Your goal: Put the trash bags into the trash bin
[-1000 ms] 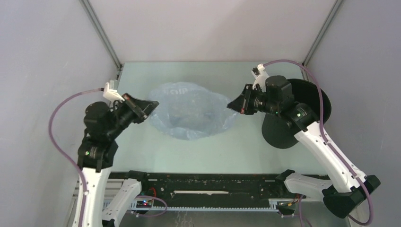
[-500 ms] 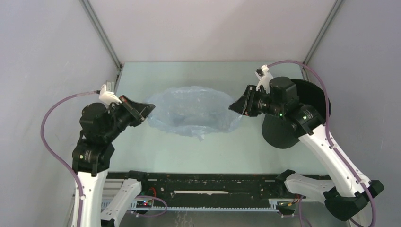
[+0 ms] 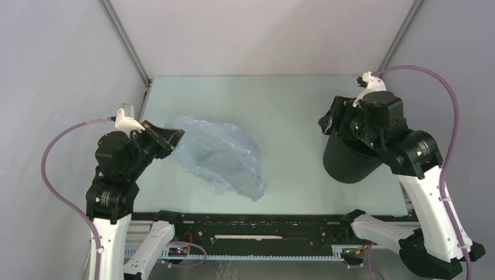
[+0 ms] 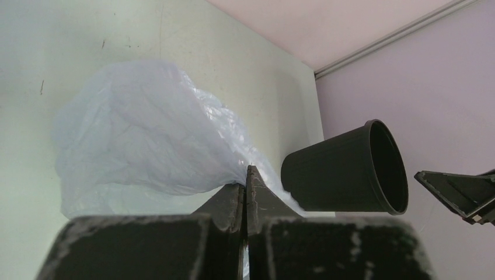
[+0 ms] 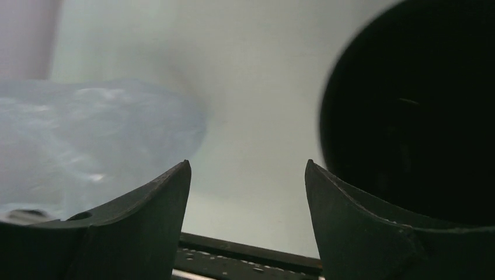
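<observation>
- My left gripper [image 3: 174, 136] was pinched tight on an edge of the trash bag [image 3: 219, 156]. In the left wrist view the jaws met with no gap, and the film ran straight into the seam between them.
- The trash bag was pale blue-grey, see-through and crumpled. It spread from the left gripper across the left half of the table [image 3: 280, 99] and narrowed to a point toward the near edge.
- I could not tell how much of the bag rested on the table and how much hung from the held edge.
- My right gripper [image 3: 328, 121] stood wide, its jaws well apart and holding nothing. Through the gap in the right wrist view I saw the table surface and the black rail at its near edge.
- The trash bin [image 3: 349, 166] was black and round and sat on the right side of the table. In the overhead view it was just below the right gripper and partly covered by that arm.
- From the left wrist view the upright bin looked tipped on its side, with its flared mouth turned away from the bag and toward the right gripper.
- From the right wrist view the bin's dark mouth filled the right of the picture, just beside one jaw. I could not tell whether that jaw touched the rim.
- Bag and bin were apart, with table surface between them, and the bag lay wholly outside the bin.
</observation>
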You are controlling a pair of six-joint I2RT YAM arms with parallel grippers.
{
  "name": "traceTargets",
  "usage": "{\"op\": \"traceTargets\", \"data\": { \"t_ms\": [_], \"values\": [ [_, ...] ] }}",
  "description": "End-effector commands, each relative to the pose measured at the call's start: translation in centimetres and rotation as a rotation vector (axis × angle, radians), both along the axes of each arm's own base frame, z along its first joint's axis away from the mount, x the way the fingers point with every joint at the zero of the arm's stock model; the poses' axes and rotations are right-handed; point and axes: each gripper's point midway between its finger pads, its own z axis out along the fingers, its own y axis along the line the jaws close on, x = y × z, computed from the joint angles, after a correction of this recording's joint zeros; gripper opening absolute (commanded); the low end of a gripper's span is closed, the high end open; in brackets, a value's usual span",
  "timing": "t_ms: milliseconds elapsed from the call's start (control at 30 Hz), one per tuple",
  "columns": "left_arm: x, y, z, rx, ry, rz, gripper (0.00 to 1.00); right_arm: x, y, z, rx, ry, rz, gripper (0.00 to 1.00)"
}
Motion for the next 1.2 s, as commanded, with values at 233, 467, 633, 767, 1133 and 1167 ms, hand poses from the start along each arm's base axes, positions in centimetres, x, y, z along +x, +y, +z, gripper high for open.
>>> {"op": "traceTargets", "data": {
  "t_ms": [233,467,633,767,1133,1167],
  "values": [
    [0.2,-1.5,4.1,-0.047,-0.069,-0.083,0.00,1.3,-4.7,-6.5,-0.311,0.161,-0.154,0.75],
    [-0.5,-2.3,5.2,-0.077,-0.087,-0.126,0.00,3.5,-4.8,-10.1,-0.404,0.217,-0.155,0.65],
    [-1.1,-2.2,5.5,-0.093,-0.094,-0.122,0.00,4.5,-3.5,-11.1,-0.405,0.227,-0.095,0.44],
    [-1.5,-2.2,6.2,-0.109,-0.107,-0.121,0.00,5.1,-1.7,-11.2,-0.379,0.220,-0.030,0.18],
    [-2.5,-1.4,8.3,-0.100,-0.158,-0.080,0.00,5.0,9.9,-9.5,-0.341,0.104,0.319,0.00],
    [-2.7,-1.4,8.6,-0.102,-0.162,-0.079,0.00,5.2,10.8,-9.4,-0.326,0.090,0.349,0.00]
  ]
}}
